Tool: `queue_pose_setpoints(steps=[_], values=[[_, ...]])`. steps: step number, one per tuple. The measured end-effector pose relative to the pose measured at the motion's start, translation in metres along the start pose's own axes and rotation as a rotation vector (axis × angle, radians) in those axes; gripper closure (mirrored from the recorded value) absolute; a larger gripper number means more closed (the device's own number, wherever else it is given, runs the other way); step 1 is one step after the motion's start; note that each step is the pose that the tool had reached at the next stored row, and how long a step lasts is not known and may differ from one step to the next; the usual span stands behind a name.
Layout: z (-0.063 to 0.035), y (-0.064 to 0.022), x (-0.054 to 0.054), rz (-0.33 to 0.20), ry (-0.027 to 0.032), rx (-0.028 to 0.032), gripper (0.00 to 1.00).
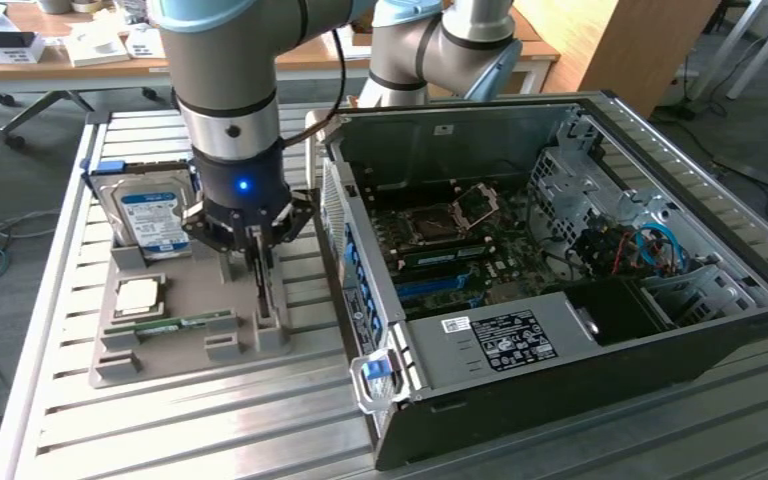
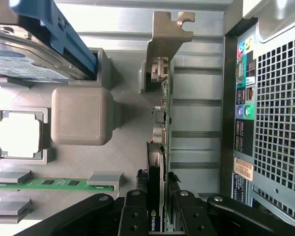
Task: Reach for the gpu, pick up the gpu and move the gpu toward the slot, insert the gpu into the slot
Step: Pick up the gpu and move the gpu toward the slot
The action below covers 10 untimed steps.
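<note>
gpu (image 1: 267, 292) stands on edge in the grey holder (image 1: 187, 292) on your tabletop (image 1: 157, 430), its silver bracket at the end away from the hand (image 1: 261, 258). In the wrist view you see the hand (image 2: 156, 175) clenched on the card (image 2: 162, 115), with black fingers (image 2: 135, 206) pressed to both faces. The open computer case (image 1: 584, 375) sits just beside the holder, on the exterior view's right. A hard drive (image 1: 151, 215) stands at the holder's far end.

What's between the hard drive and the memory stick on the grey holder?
A square processor chip lies between the hard drive and the memory stick, seated in the grey holder; both the exterior and wrist views show it.
</note>
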<state>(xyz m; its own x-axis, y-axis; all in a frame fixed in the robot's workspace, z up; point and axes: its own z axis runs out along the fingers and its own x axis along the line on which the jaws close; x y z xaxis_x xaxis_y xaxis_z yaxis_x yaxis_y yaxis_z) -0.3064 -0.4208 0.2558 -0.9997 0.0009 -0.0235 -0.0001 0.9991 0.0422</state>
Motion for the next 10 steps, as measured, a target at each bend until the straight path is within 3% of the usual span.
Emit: queue_pose_setpoints(steps=[10], values=[[-0.0346, 0.0015, -0.001, 0.0, -0.0001, -0.0001, 0.74]])
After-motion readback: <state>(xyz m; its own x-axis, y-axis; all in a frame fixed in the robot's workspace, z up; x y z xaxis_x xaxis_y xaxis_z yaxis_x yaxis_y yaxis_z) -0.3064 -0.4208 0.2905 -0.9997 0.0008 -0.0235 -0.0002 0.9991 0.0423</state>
